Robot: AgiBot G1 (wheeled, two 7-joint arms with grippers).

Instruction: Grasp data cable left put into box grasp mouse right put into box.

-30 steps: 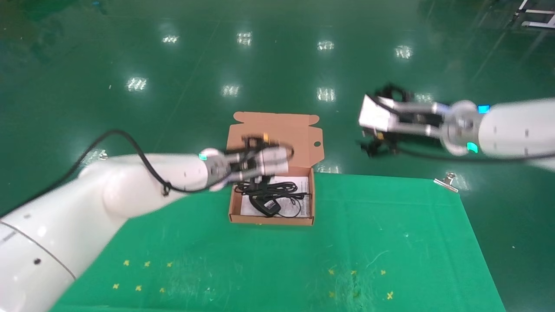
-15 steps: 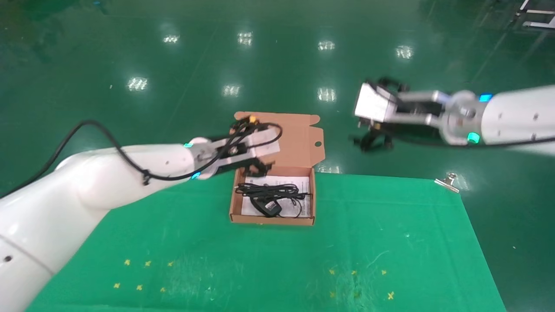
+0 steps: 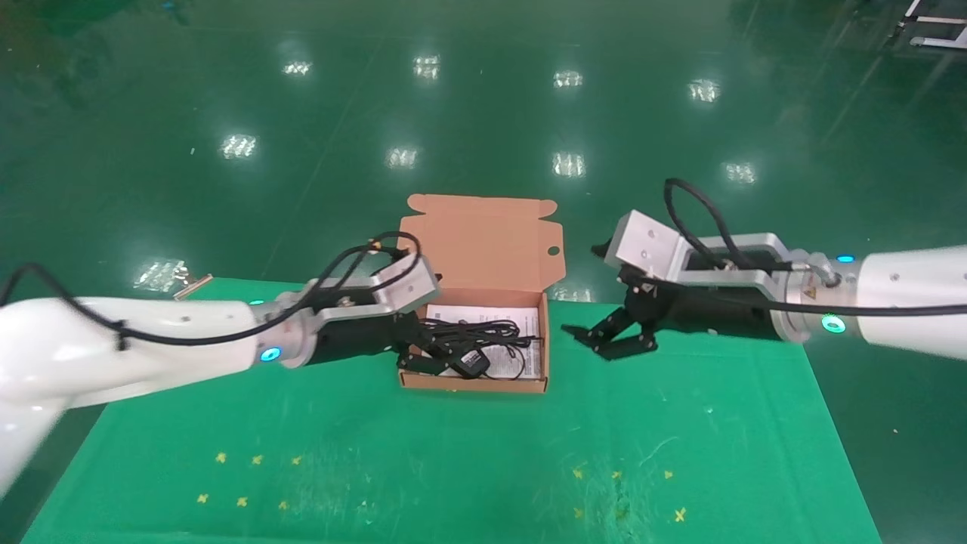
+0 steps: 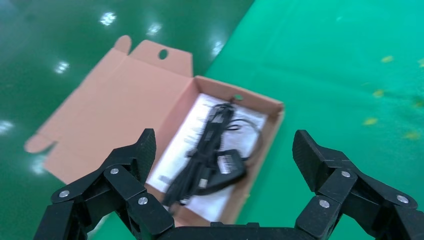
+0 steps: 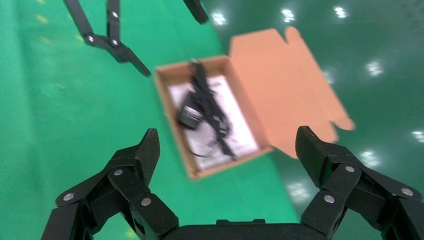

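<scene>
The salmon-orange box (image 3: 472,383) stands open at the far middle of the green cloth, its lid flap (image 3: 483,242) upright behind. Inside, on a white sheet, lie the data cable (image 3: 472,329) and the black mouse (image 3: 468,361). My left gripper (image 3: 423,349) is open and empty at the box's left wall. My right gripper (image 3: 593,341) is open and empty, a little right of the box. The left wrist view shows the box (image 4: 265,145), cable (image 4: 210,135) and mouse (image 4: 227,167) past the open left gripper (image 4: 225,142). The right wrist view shows the box (image 5: 172,122), mouse (image 5: 190,115) and open right gripper (image 5: 228,139).
The green cloth (image 3: 453,453) covers the table, with small yellow marks near its front. A metal clip (image 3: 189,281) sits on the far left edge. Beyond the far edge is glossy green floor (image 3: 483,113). The left gripper's fingers (image 5: 107,40) show far off in the right wrist view.
The left arm has risen a little and the right arm has come down a little. The left gripper now sits at the box's left wall, the right gripper beside its right. The cable and mouse have not moved.
</scene>
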